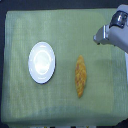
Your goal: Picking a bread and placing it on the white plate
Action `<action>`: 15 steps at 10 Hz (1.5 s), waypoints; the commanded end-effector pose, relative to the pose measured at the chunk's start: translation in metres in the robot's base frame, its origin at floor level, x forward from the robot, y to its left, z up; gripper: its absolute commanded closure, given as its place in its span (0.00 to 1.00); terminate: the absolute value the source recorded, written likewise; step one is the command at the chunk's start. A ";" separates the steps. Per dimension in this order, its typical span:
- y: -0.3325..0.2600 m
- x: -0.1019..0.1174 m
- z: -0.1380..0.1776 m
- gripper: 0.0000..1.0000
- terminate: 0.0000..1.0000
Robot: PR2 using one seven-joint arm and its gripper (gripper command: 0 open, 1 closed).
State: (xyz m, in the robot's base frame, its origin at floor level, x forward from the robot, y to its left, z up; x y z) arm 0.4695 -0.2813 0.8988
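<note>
The bread (80,76), a long golden-orange loaf with pointed ends, lies lengthwise on the green cloth, right of centre in the exterior view. The white plate (41,62) sits bare to its left, about a plate's width away. My gripper (100,37) comes in from the upper right corner, above and to the right of the bread and well apart from it. Only its grey casing shows clearly; I cannot make out how the fingers stand.
A pale green cloth (64,107) covers the table, with dark edges around it at the top, left and right. The arm's white and grey body (119,30) fills the upper right corner.
</note>
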 end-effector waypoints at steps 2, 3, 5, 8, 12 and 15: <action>0.005 0.000 -0.004 0.00 0.00; 0.007 0.005 -0.007 0.00 0.00; 0.010 0.012 -0.009 0.00 0.00; 0.031 0.004 -0.022 0.00 0.00; 0.072 -0.012 -0.046 0.00 0.00; 0.095 -0.019 -0.063 0.00 0.00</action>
State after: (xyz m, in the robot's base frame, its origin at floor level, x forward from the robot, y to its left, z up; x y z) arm 0.4609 -0.2228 0.8621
